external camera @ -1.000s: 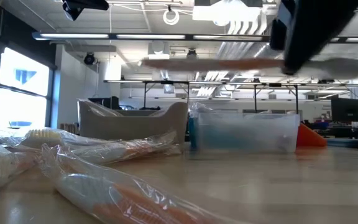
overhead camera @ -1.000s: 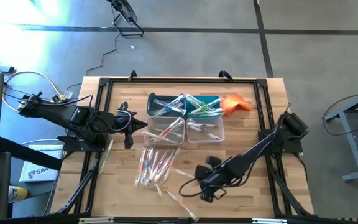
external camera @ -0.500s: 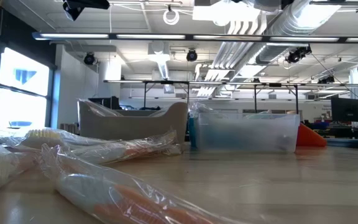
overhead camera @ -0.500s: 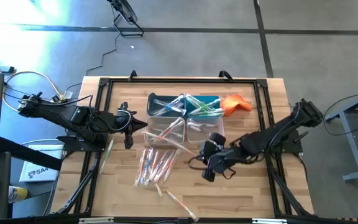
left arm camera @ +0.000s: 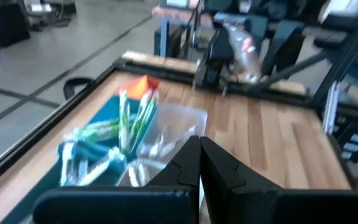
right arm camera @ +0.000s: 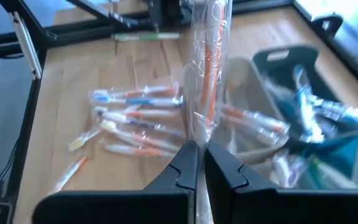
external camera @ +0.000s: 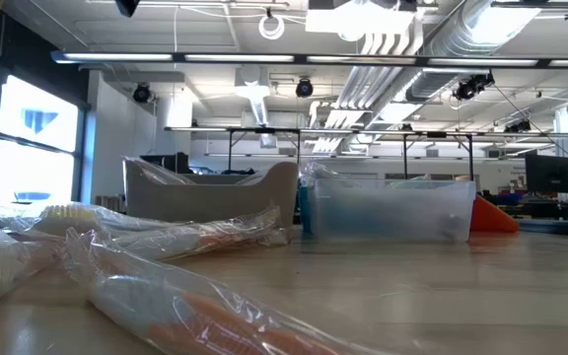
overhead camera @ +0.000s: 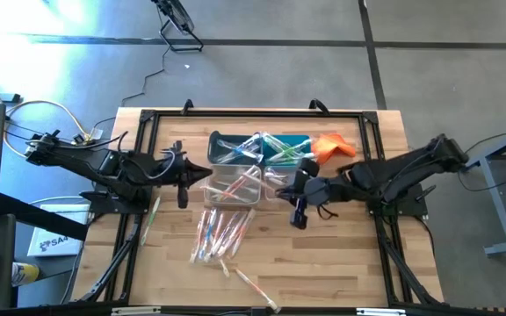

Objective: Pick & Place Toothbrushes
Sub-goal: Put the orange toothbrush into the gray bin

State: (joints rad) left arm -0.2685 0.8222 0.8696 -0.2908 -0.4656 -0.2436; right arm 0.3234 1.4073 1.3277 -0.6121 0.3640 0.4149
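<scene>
Wooden table [overhead camera: 341, 254], right fingers [right arm camera: 197, 163] clamped on wrapped orange toothbrush [right arm camera: 209, 68], left fingers [left arm camera: 199, 163] shut, empty

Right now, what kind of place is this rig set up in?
Likely an open industrial lab or workshop: exposed ceiling ducts and strip lights, rows of workbenches behind, bare concrete floor around the wooden table.

Open counter [overhead camera: 341, 263]: bare wood lay along the near right side, free for passing.
Middle: loose toothbrushes [overhead camera: 220, 233] littered the boards below the bins [overhead camera: 262, 167].
Over the bins: the right arm [overhead camera: 385, 175] reached across, blocking approach from that side.
</scene>
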